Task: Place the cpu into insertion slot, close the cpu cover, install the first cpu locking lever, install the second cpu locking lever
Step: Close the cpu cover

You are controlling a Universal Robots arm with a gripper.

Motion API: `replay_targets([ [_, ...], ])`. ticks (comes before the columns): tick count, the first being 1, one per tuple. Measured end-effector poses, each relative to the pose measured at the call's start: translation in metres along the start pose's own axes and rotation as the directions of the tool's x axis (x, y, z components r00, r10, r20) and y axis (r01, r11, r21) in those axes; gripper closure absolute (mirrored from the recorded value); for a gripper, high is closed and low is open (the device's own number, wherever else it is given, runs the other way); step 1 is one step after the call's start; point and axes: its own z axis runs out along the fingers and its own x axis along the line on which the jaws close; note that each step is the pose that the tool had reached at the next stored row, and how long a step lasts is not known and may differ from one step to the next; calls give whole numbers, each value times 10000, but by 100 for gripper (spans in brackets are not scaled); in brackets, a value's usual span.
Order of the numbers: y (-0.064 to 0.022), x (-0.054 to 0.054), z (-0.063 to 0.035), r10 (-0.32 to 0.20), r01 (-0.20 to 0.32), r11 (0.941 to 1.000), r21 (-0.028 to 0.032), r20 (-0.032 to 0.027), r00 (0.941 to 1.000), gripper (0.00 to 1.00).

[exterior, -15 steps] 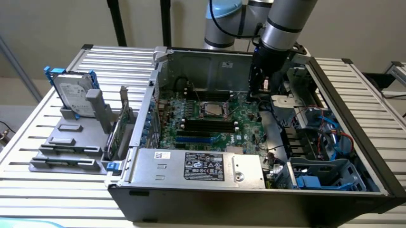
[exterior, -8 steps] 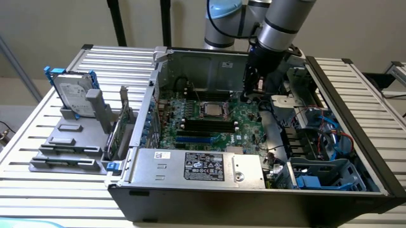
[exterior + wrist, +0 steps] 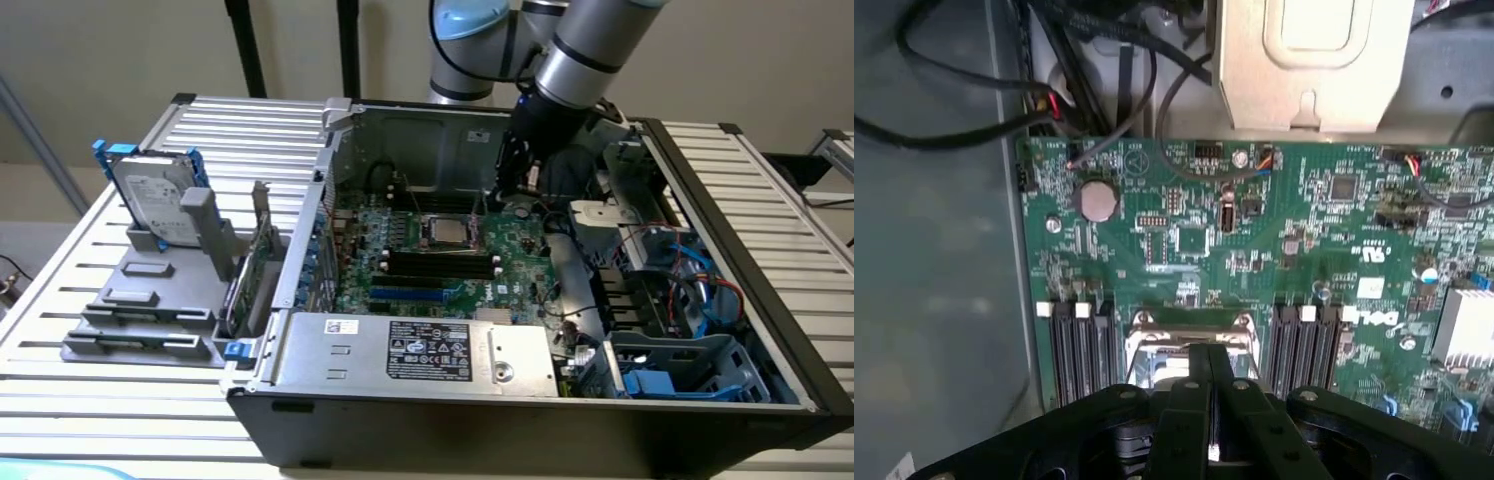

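Note:
Inside the open computer case, the insertion slot (image 3: pixel 447 232) sits on the green board with a silvery frame, the cpu cover (image 3: pixel 430 221), lying around a paler tan-silver square, the cpu (image 3: pixel 449 233). My gripper (image 3: pixel 510 203) hangs just to the exterior view's right of the slot, low over the board. In the wrist view its two black fingers (image 3: pixel 1194 385) are pressed together, so the gripper (image 3: pixel 1209 352) is shut, with nothing visible between them. They stand beside the cover's metal frame (image 3: pixel 1144 345). The fingers hide most of the slot.
Black memory slots (image 3: pixel 1082 350) flank the socket on both sides. A coin battery (image 3: pixel 1098 199), loose black cables (image 3: pixel 1094 90) and a beige metal bracket (image 3: pixel 1309 65) lie beyond. The power supply (image 3: pixel 414 350) and a blue drive cage (image 3: pixel 681 370) fill the case's front. A hard drive (image 3: pixel 154 200) stands outside.

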Motion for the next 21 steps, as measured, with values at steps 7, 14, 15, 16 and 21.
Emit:
replay_targets([
  [7, -113, -4, 29, 13, -13, 9982, 602, 3, 10000, 89],
  [14, -267, -37, 86, 12, -10, 9964, 853, -14, 10000, 89],
  [15, -293, -46, 96, 11, -10, 9962, 876, -16, 10000, 89],
  [16, -317, -56, 107, 11, -9, 9960, 895, -18, 10000, 89],
  [21, -441, -133, 175, 12, -10, 9955, 951, -23, 10000, 89],
])
